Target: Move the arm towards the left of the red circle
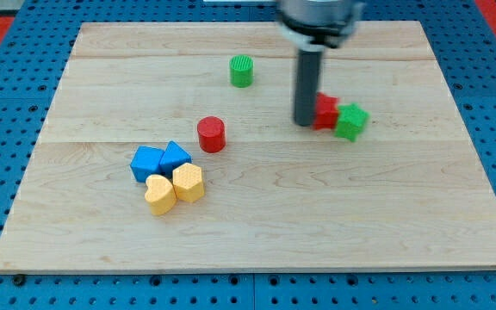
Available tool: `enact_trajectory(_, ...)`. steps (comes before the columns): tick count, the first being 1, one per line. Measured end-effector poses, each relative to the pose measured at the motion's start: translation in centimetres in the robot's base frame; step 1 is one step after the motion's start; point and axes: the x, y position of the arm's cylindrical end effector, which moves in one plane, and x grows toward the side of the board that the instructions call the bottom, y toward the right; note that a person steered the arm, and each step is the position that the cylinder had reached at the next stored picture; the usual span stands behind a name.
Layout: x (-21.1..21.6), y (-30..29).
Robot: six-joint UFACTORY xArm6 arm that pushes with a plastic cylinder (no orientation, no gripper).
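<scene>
Leftmost on the worktop, a cluster of four touching blocks sits well to the left of and below the tip: a blue block, a second blue block, a yellow heart and a yellow block. The red circle, the task's target, stands apart, left of the tip and slightly lower in the view. A green cylinder lies up and left of the tip. The arm carries no fingers, only a rod that grips nothing. A red block sits just right of the tip, seemingly touching, with a green block beside it. Judged from this, the tip should swing leftward above the red circle, below the green cylinder, then settle on its far left side, clear of the blue blocks.
</scene>
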Motion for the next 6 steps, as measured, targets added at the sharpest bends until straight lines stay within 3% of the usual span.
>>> enact_trajectory(1, 0.9, 5.0)
enact_trajectory(2, 2.2, -3.5)
enact_trajectory(4, -4.8, -15.6)
enact_trajectory(6, -7.7, -15.6)
